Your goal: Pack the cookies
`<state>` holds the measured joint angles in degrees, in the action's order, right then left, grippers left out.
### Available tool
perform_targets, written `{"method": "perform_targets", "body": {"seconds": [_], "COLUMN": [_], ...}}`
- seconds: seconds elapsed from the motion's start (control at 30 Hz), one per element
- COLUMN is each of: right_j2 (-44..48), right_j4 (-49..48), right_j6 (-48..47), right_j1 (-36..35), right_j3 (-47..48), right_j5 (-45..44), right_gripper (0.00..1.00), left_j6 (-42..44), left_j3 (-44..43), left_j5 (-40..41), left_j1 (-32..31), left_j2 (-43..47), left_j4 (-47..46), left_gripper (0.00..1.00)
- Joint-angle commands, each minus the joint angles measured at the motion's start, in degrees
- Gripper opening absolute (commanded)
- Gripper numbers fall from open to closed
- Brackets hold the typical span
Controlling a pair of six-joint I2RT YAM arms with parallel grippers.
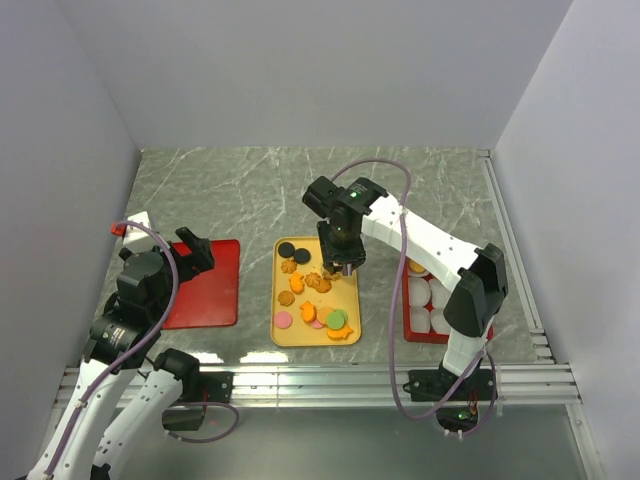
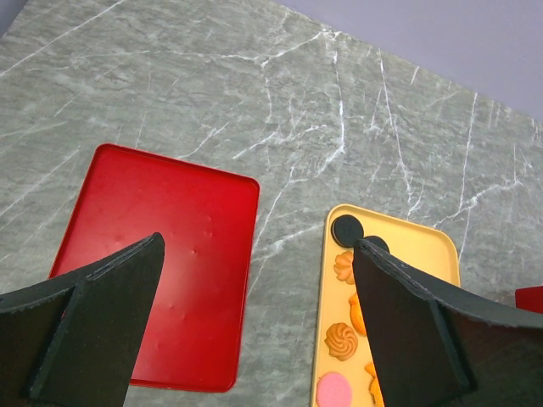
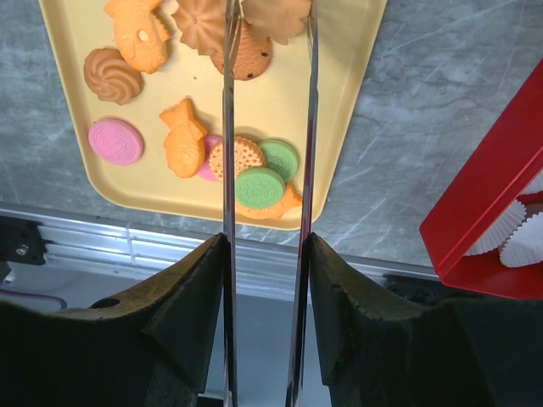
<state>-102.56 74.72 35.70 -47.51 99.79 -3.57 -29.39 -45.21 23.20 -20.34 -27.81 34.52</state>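
The cookies lie scattered on a yellow tray: orange, brown, pink, green and black pieces. My right gripper hangs over the tray's far right part, shut on a pair of metal tongs. The right wrist view shows the right gripper with the tong blades running up to a tan cookie between their tips. I cannot tell whether that cookie is lifted. My left gripper stands open and empty above a red tray.
The empty red tray lies left of the yellow one. Another red tray holding white paper cups sits on the right, under the right arm. A metal rail runs along the table's near edge.
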Motion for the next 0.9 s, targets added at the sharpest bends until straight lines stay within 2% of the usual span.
{"method": "perform_targets", "body": {"seconds": [0.0,0.3,0.53,0.73,0.87], "right_j2": [-0.44,-0.79,-0.88,1.75,7.97], "right_j4": [-1.24,-0.89,3.41,7.1,7.64], "right_j6": [-0.11,0.16,0.24,-0.81,-2.12], "right_j1": [-0.48,-0.66,0.74,6.8,12.78], "right_j3": [-0.82,-0.21,7.08,12.27,10.18], "right_j5": [-0.12,-0.82,-5.74,-7.67,-8.47], "right_gripper": [0.49,0.47,0.47,0.47,0.47], "left_j6": [0.82,1.0,1.44,1.7,2.05], "left_j3": [0.21,0.39,0.47,0.47,0.65], "left_j5": [-0.53,-0.96,-2.02,-2.98,-3.78], "left_j1": [0.04,0.21,0.74,0.83,0.83], "left_j2": [0.13,0.13,-0.14,-0.23,-0.49], "left_j4": [-1.74,-1.92,-2.27,-2.53,-2.79], "left_gripper": [0.99,0.99,0.99,0.99,0.99]}}
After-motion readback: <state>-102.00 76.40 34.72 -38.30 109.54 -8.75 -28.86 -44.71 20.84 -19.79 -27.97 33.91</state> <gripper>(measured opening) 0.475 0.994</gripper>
